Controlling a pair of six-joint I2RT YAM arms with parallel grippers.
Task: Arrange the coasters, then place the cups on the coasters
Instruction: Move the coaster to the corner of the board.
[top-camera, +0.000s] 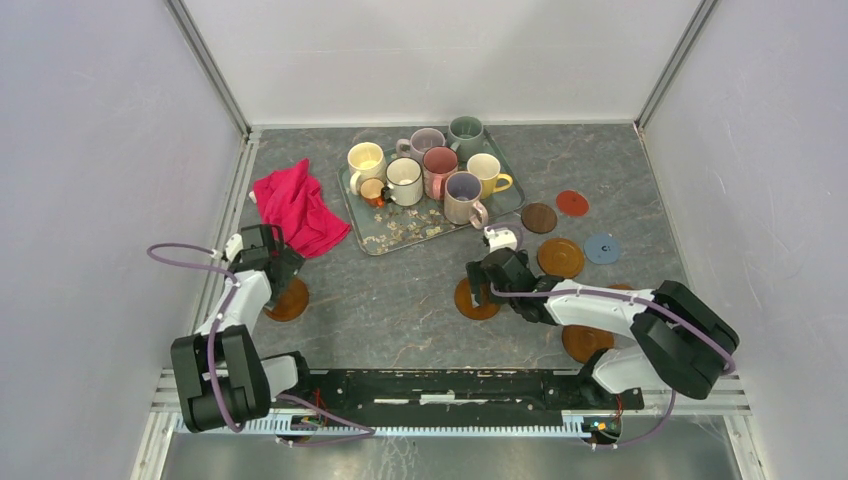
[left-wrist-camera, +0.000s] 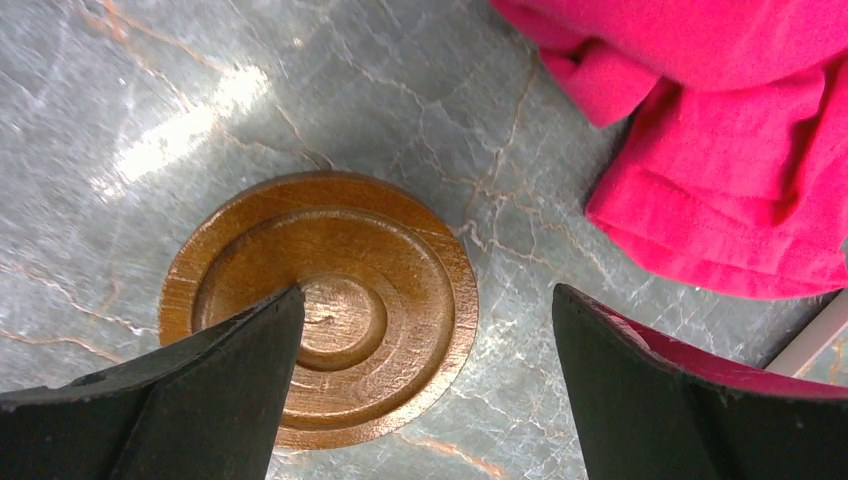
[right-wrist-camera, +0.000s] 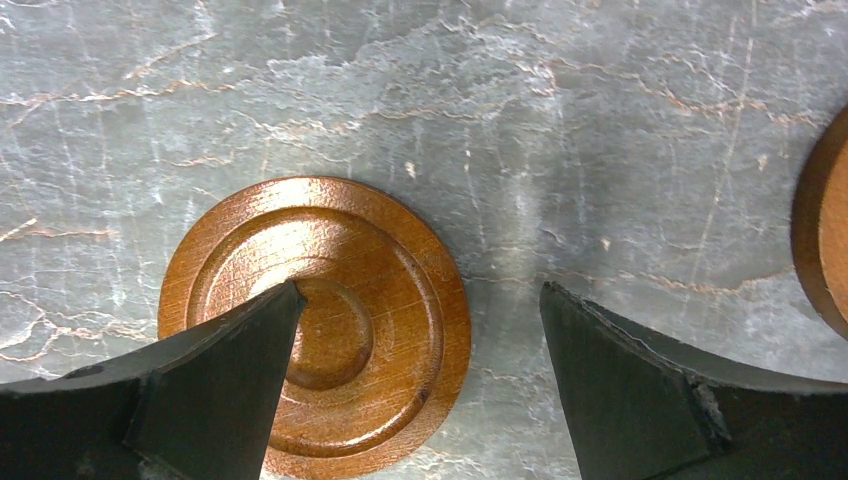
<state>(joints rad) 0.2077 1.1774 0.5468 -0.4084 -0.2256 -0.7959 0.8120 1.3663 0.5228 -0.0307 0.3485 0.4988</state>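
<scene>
Several cups stand on the floral tray (top-camera: 372, 238), among them a cream one (top-camera: 366, 160), a white one (top-camera: 404, 181) and a yellow one (top-camera: 486, 171). My left gripper (top-camera: 281, 274) (left-wrist-camera: 428, 300) is open just above an orange-brown coaster (top-camera: 290, 301) (left-wrist-camera: 330, 300); one finger overlaps the disc, the other is over bare table. My right gripper (top-camera: 481, 284) (right-wrist-camera: 420, 290) hangs open the same way over a second orange-brown coaster (top-camera: 474, 299) (right-wrist-camera: 320, 320). More coasters lie at the right: orange-brown (top-camera: 560, 257), dark brown (top-camera: 538, 217), red (top-camera: 572, 203), grey-blue (top-camera: 602, 248).
A red cloth (top-camera: 297, 206) (left-wrist-camera: 720, 130) lies crumpled just beyond the left gripper, beside the tray. Another orange-brown coaster (top-camera: 583, 343) sits partly under the right arm. Grey walls enclose the marbled table on three sides.
</scene>
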